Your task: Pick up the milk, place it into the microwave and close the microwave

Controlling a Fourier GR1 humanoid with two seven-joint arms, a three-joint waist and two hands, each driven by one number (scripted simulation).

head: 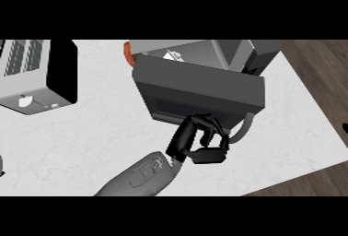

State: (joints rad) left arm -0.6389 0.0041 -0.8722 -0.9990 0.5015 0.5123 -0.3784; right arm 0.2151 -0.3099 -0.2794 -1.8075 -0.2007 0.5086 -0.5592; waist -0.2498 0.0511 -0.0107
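The microwave (231,50) stands at the back of the counter, its dark grey door (197,85) swung partway across the opening. Over the door's top edge, the white top of the milk carton (171,56) shows inside the cavity. My left hand (183,140) is at the door's lower outer face, beside the pale curved handle (243,129). Its fingers (202,123) rest relaxed against the door and hold nothing. Only a grey sliver of something else shows at the view's left edge.
A silver toaster (31,76) with a black side stands at the back left. An orange object (126,53) peeks out to the left of the microwave. The white counter (81,138) ends on the right at a wooden floor (319,73).
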